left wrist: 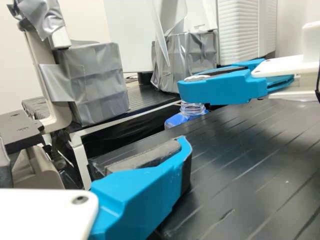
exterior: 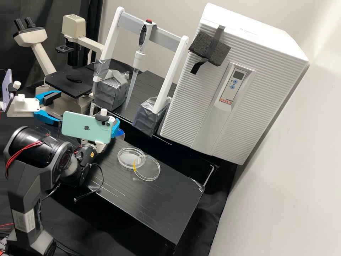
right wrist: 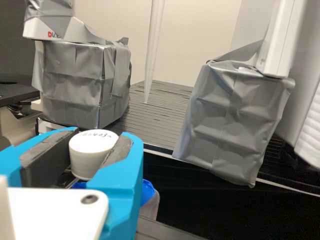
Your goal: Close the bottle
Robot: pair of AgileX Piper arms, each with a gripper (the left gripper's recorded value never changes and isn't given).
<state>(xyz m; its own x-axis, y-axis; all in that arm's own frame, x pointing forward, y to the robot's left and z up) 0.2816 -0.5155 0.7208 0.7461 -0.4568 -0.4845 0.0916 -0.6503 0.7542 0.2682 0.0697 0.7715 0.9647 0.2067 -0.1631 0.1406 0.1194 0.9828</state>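
Scanning my feeds, I see the white ribbed cabinet [exterior: 231,78] filling the far right, with the black bench [exterior: 160,202] running out in front of it. At the far left stands a microscope [exterior: 46,64]. Between the two is a white pipette stand [exterior: 152,33], its feet wrapped in grey tape, with a pipette [exterior: 136,60] hanging tip-down from it.

My right arm, which carries a mint-green phone [exterior: 87,126], is at the bench's left edge. The right gripper [right wrist: 89,157] is clamped on the white cap [right wrist: 95,142], grey pads pressing its sides. My left gripper [exterior: 57,107] is beside the microscope base, well apart from the right one. Its fingers are spread with nothing between them.

Two clear petri dishes [exterior: 147,169] lie overlapping on the bench, near the right gripper.

The bottle [left wrist: 192,107] stands upright at the bench's left edge, directly under the right gripper's fingers, its clear neck uncovered. The cap is held just above that neck; I cannot tell whether the two touch.
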